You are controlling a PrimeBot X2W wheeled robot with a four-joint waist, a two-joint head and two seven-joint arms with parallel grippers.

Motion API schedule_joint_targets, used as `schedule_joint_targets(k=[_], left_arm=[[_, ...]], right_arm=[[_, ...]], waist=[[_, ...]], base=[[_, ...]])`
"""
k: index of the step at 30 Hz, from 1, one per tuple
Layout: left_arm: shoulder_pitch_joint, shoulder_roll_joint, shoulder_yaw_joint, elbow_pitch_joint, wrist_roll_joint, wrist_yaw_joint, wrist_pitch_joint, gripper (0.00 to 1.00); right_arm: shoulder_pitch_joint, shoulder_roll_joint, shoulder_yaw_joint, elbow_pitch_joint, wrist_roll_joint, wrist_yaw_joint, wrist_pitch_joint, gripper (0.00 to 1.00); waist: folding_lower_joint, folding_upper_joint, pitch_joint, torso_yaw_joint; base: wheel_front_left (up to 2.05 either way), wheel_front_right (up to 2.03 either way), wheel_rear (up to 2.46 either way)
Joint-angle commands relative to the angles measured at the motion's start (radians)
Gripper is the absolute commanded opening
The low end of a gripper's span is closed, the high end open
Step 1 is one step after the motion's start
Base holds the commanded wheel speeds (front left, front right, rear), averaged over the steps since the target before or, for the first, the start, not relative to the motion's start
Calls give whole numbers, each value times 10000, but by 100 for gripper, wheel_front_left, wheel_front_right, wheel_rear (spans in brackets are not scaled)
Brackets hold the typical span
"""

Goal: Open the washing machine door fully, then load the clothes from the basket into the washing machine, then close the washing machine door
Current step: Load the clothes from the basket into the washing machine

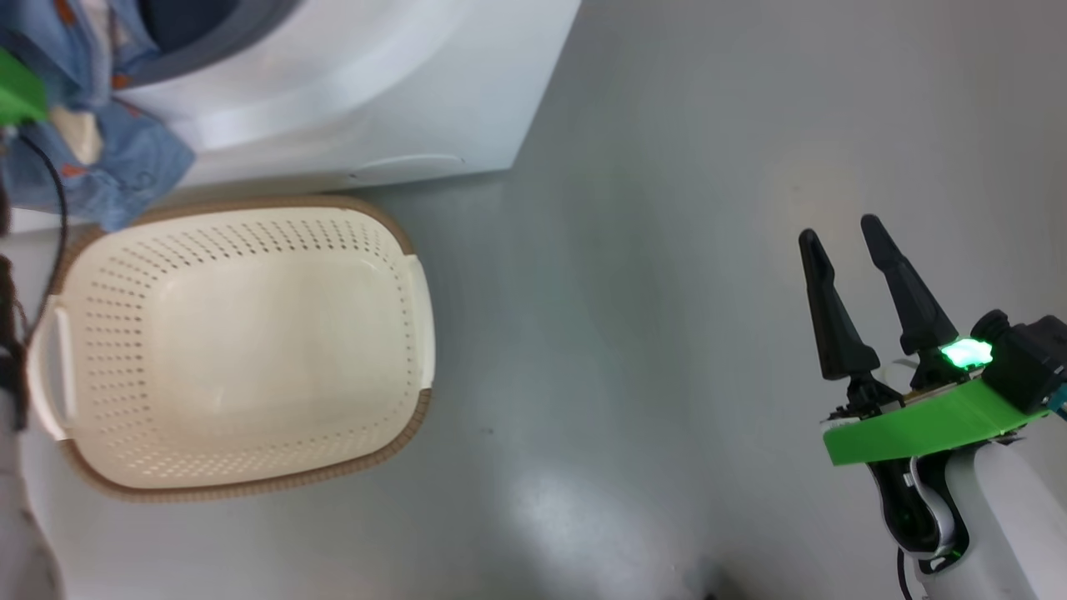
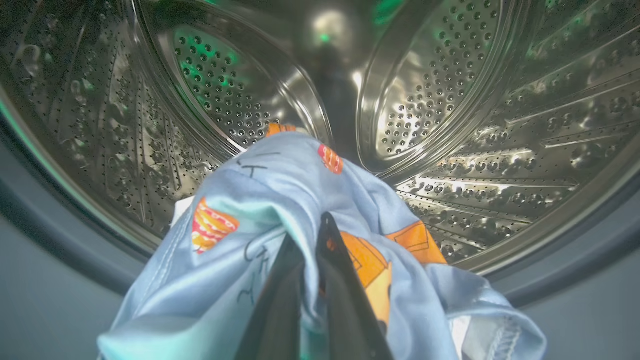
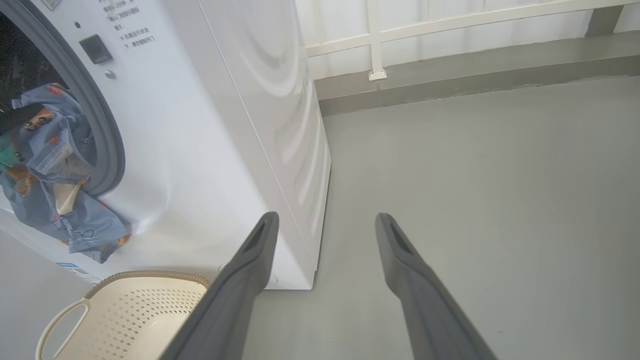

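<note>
My left gripper [image 2: 315,225] is shut on the clothes [image 2: 280,200], light blue fabric with orange figures, and holds them at the mouth of the washing machine's steel drum [image 2: 475,125]. From the right wrist view the clothes [image 3: 55,165] hang over the grey gasket [image 3: 107,145] and down the white front of the washing machine [image 3: 210,125]. In the head view the clothes [image 1: 92,125] drape at the top left, above the cream basket [image 1: 242,342], which has nothing in it. My right gripper [image 1: 842,237] stands open over the bare floor at the right. The washing machine door is out of view.
The basket [image 3: 125,315] stands on the grey floor [image 1: 650,292] right in front of the machine. A white railing [image 3: 375,40] and a low kerb run along the back wall. Open floor lies to the machine's right.
</note>
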Motion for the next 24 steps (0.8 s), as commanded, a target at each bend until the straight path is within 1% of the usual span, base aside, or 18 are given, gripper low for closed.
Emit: schedule_joint_targets(k=[1,5,8,11,14,16,17,22,23,24], left_arm=[[-475,586,47,150,147,93,30,0],[-1395,856,-170,1041,362,56,-101,0],[-1920,1039,-267,1479,477,75,-446,0],[-2348,1113,-379,1698,571,37,-802,0],[-2710,1168,-537,1616,705,-100,-1090,0],[-2904,1184,-562,1338,748,-166,-1192,0],[-2984,1205,-578,985,816,-171,-1209,0],[-2474,1287,-317,-1648,1207,22,-1220,0],[-2262,1262,-196,-2030,1226,70,-1221,0],[-2262,1262,-196,-2030,1226,70,-1221,0]], right_arm=[[-57,-74,192,-249,126,44,-80,100],[-229,3,317,-233,162,44,-80,100],[-257,61,364,-207,181,44,-80,100],[-235,75,374,-183,198,44,-80,100],[-219,77,353,-200,203,44,-80,100],[-224,78,342,-214,202,44,-80,100],[-235,76,335,-217,201,44,-80,100],[-342,137,362,-265,184,44,-80,100],[-359,152,382,-273,183,44,-80,100],[-359,152,382,-273,183,44,-80,100]], waist=[[-2,-1,501,-349],[-2,-1,744,-621],[-2,-1,807,-796],[-2,-1,821,-902],[-2,-1,856,-950],[-2,-1,887,-958],[-2,-1,919,-959],[-2,-1,1025,-993],[-2,-1,1032,-1002],[-2,-1,1032,-1002]], base=[[0,0,0],[0,0,0],[0,0,0],[0,0,0],[0,0,0],[0,0,0],[0,0,0],[0,0,0],[0,0,0],[0,0,0]])
